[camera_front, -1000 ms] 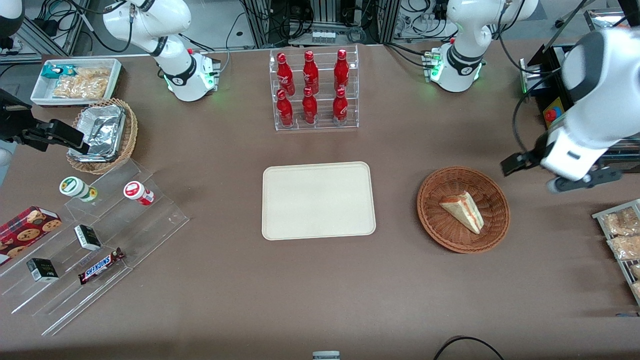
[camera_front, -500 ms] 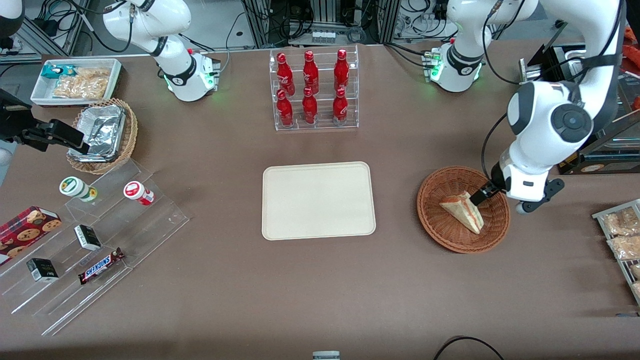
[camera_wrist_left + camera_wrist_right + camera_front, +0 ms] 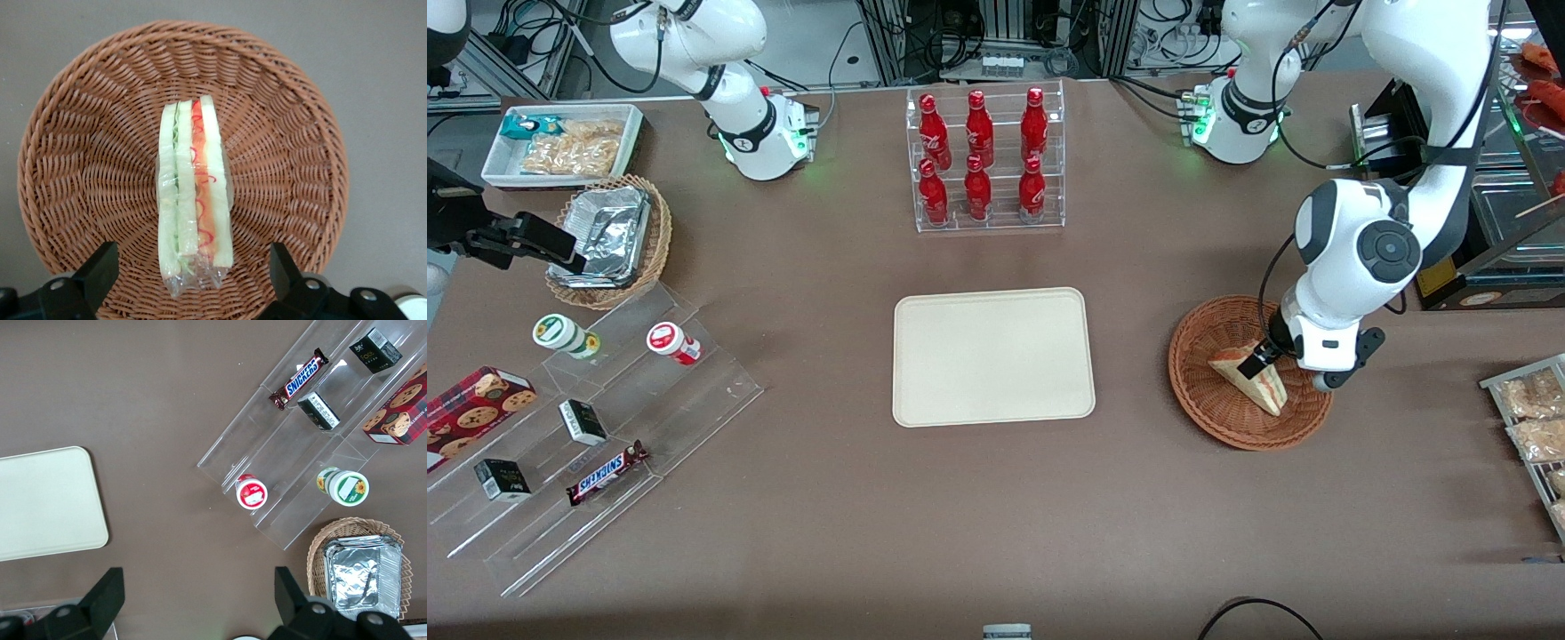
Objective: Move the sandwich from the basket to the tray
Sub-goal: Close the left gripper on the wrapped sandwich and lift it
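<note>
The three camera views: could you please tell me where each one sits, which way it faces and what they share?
Front view: looks from above the table's edge toward both arm bases; the gripper is at the sandwich in the basket.
Left wrist view: looks straight down on the sandwich and basket, the open gripper astride it.
Right wrist view: looks down past the parked gripper's fingers.
Shared: the tray, in the front and right wrist views.

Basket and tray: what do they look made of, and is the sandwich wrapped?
The basket looks like woven wicker, reddish-brown, with ribbed strands. The tray seems matte cream plastic or fibre; which one is unclear. The sandwich appears sealed in clear film, which bunches glossily at one end. The open tool hovers over it.
</note>
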### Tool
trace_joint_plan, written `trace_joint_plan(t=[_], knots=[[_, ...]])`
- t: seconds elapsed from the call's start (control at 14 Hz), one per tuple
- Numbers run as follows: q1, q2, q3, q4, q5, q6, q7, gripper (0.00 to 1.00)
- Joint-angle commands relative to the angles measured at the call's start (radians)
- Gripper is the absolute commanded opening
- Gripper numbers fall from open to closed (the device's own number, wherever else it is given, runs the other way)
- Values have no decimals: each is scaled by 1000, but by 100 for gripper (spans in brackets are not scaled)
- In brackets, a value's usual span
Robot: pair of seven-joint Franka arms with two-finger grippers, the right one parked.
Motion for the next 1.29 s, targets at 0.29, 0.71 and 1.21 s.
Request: trace_joint_plan(t=[0.29,0.71,1.21], knots=[[-4,70,1,-11,17,63,-25,68],[5,55,3,95,17,-45,-18,5],[-4,6,-95,425,15,-487,-7,6]])
